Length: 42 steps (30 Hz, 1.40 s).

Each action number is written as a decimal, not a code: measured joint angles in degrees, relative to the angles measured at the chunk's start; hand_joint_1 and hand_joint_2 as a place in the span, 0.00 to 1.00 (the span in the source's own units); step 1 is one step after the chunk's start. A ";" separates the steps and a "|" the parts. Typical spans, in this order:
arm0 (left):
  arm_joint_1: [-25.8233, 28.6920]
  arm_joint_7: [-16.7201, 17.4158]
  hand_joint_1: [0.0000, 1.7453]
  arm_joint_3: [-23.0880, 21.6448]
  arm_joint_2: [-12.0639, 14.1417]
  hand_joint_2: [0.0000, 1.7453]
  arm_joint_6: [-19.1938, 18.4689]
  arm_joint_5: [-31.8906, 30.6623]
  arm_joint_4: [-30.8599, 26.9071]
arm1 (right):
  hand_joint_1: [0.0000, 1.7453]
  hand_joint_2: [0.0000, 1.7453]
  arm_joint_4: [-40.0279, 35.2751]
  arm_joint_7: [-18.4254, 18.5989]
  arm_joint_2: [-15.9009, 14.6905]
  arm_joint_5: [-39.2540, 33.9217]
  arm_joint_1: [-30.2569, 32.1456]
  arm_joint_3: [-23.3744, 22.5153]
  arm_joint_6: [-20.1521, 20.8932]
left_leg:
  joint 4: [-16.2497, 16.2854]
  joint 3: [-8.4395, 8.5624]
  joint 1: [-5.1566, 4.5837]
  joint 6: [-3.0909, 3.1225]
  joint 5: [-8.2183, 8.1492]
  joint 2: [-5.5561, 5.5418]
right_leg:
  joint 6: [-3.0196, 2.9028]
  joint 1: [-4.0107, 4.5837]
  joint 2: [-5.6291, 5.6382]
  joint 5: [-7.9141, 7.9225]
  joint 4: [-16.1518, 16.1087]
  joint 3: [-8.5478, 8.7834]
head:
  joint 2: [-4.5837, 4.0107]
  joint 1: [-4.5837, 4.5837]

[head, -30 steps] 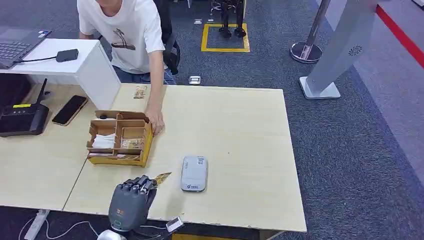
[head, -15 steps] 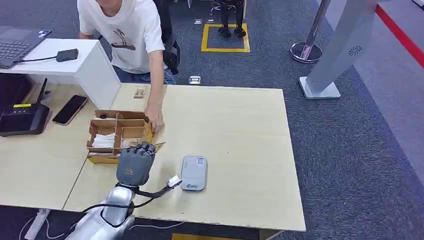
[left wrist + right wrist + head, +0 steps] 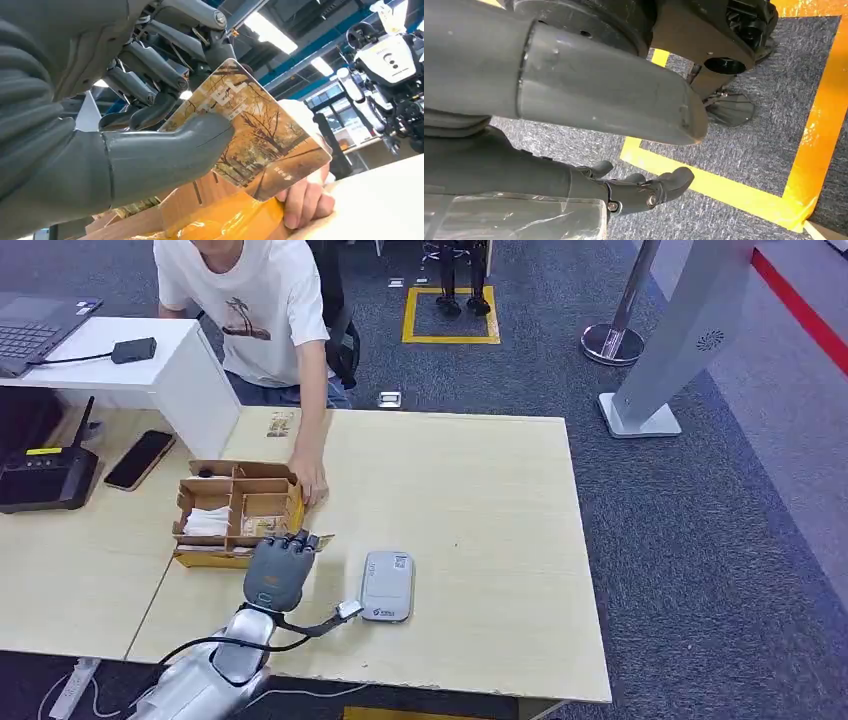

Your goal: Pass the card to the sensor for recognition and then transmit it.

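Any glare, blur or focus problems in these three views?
Head view: even light, sharp, left hand casts soft shadow. Left wrist view: ceiling lights flare, card sharp. Right wrist view: right hand and floor tape in focus, thumb close.

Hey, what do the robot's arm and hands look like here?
The left arm is silver metal with a black cable looping beside it. The left hand has a grey shell, a ribbed grey cover, a thick grey thumb and darker metal fingers. The right hand is plain grey too.

Grey ribbed left hand (image 3: 275, 573) — silver arm, black cable
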 joint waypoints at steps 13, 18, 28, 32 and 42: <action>-2.87 -2.08 1.00 -3.41 -2.51 1.00 0.00 0.00 2.25 | 0.00 0.00 0.00 0.31 0.00 -0.57 -0.63 1.51 0.26 | 0.01 -0.03 -0.04 0.00 0.01 0.00 | 0.05 0.00 -0.02 0.04 0.00 -0.01 | 0.00 0.02; -3.43 -3.56 1.00 -3.50 -3.21 1.00 0.00 0.00 2.25 | 0.00 0.00 0.00 0.35 0.00 -1.01 -0.75 2.01 0.39 | 0.01 -0.03 -0.02 0.00 0.01 -0.01 | 0.05 -0.02 -0.02 0.04 0.00 -0.02 | 0.00 0.00; -4.32 -4.13 1.00 -3.61 -4.04 1.00 0.00 0.00 2.43 | 0.00 0.00 0.00 0.26 0.00 -1.09 -1.43 2.84 0.77 | 0.01 -0.03 -0.01 0.00 0.01 -0.01 | 0.04 -0.02 -0.02 0.04 0.00 -0.03 | 0.00 0.00; -4.35 -4.15 1.00 -3.61 -4.15 1.00 0.00 0.00 2.47 | 0.00 0.00 -0.02 0.26 0.00 -1.09 -1.53 2.93 0.77 | 0.01 -0.04 -0.02 0.00 0.01 -0.01 | 0.04 -0.02 -0.02 0.04 0.00 -0.03 | 0.00 0.00; -4.75 -4.83 1.00 -4.11 -4.31 1.00 0.00 0.00 2.97 | 0.00 0.00 -0.02 0.26 0.00 -1.09 -1.58 3.10 0.87 | 0.01 -0.04 -0.01 0.00 0.01 -0.01 | 0.04 -0.02 -0.01 0.04 0.00 -0.04 | 0.00 0.00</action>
